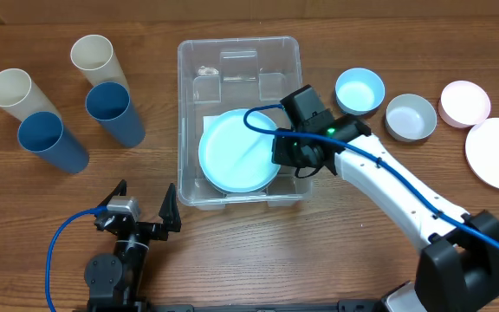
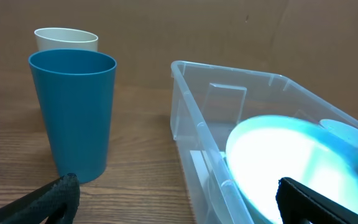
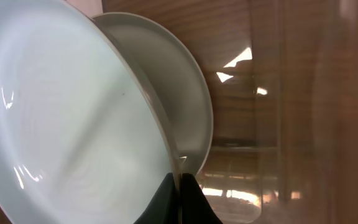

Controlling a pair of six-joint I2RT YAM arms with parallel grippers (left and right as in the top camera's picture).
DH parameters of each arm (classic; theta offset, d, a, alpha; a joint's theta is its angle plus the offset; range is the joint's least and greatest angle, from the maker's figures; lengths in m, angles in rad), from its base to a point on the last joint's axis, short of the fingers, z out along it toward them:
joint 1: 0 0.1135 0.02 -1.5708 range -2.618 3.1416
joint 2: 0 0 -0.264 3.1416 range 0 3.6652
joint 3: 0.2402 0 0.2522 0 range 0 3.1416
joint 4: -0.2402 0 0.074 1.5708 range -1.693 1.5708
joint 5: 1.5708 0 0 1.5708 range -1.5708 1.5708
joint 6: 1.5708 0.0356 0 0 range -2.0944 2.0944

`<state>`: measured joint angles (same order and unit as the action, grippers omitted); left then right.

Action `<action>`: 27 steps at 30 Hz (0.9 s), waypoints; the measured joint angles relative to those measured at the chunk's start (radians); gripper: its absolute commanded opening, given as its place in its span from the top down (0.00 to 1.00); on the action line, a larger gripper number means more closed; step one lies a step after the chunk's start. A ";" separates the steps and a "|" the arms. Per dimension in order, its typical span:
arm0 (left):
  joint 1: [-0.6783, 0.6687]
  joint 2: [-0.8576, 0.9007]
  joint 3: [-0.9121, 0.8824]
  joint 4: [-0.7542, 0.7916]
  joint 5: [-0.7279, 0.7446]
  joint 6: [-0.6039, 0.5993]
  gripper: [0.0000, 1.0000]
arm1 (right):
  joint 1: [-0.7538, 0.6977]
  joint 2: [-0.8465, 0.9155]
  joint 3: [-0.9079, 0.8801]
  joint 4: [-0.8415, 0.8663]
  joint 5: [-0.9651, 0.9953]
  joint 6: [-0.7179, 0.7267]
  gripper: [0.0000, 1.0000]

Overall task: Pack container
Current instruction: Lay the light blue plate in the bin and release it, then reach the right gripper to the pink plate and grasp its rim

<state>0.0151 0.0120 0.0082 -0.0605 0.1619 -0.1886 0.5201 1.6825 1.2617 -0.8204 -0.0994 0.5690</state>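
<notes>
Right gripper (image 3: 182, 198) is clamping the plate (image 1: 232, 154) rim inside the container (image 1: 185, 104), apparently placing it; next: lowering flat, then releasing. Left gripper (image 1: 144, 206) is idling, fingers apart

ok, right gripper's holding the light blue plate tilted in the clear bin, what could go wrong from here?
1. The right gripper pinches only the thin rim of the round light blue plate, which is tilted; it may slip or twist out.
2. A white dish sits just behind it in the large clear plastic container; released at this tilt, the plate may stay propped instead of nesting.
</notes>
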 measured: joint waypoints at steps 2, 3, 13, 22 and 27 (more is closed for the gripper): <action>0.000 0.000 0.000 0.000 0.000 0.000 0.00 | 0.003 0.031 0.000 0.000 0.000 0.003 0.46; 0.000 0.000 0.000 0.000 0.000 0.000 0.00 | 0.003 0.037 0.000 0.007 -0.001 -0.005 0.46; 0.000 0.000 0.000 0.000 0.000 0.000 0.00 | 0.005 0.047 0.197 -0.164 -0.007 -0.100 0.40; 0.000 0.000 0.000 0.000 0.000 0.000 0.00 | -0.517 0.007 0.697 -0.705 0.141 0.034 0.31; 0.000 0.000 0.000 0.000 0.000 0.000 0.00 | -0.958 0.008 0.648 -0.697 0.137 0.079 0.31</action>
<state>0.0151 0.0120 0.0082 -0.0605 0.1619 -0.1886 -0.4377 1.6909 1.9099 -1.5173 0.0372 0.6476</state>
